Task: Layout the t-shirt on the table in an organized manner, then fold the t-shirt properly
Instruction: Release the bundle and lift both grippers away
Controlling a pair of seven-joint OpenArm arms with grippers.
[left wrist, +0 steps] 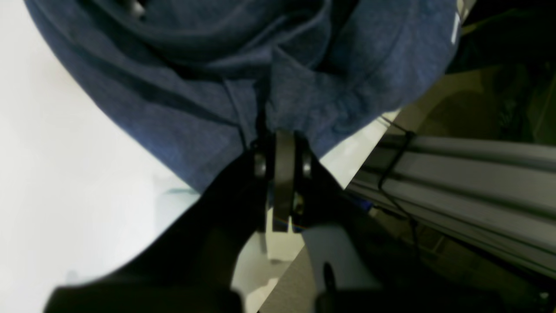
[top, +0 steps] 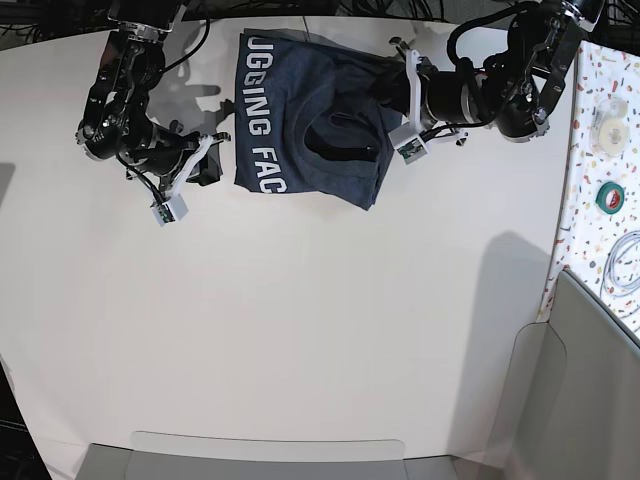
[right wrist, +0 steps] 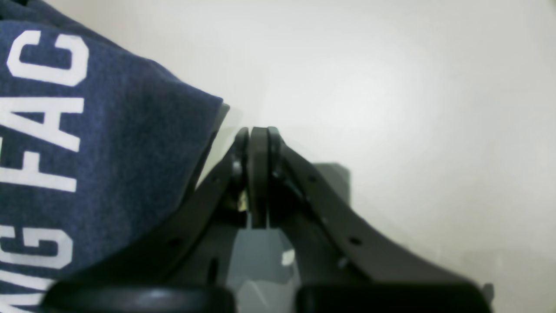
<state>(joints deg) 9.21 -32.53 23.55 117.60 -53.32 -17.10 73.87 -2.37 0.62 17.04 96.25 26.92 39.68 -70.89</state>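
- One t-shirt (top: 300, 130), navy with white block lettering, bunched at the far middle of the table (top: 300, 330); partly folded over itself, not flat.
- Lettering visible along the shirt's edge on the base view's left; the right wrist view shows the same letters (right wrist: 39, 108) close up.
- Two arms, one gripper each.
- Left gripper (left wrist: 280, 130): fingers pinched together on a fold of the t-shirt (left wrist: 260, 65), cloth gathered into creases right at the tips. In the base view this arm is at the shirt's right edge (top: 395, 110).
- Right gripper (right wrist: 259, 132): fingers fully together, nothing between them, over bare table (right wrist: 391, 87). The shirt's edge (right wrist: 108, 152) lies just beside it, not touching the tips as far as I can see.
- In the base view the right gripper (top: 212, 150) is just left of the shirt's lettered edge.
- One speckled strip (top: 610, 170) along the right side of the base view, holding a green tape roll (top: 611, 195), a pale roll (top: 605, 115) and a coiled white cable (top: 625, 262): three items.
- One aluminium rail (left wrist: 469, 174) shows beyond the table edge in the left wrist view.
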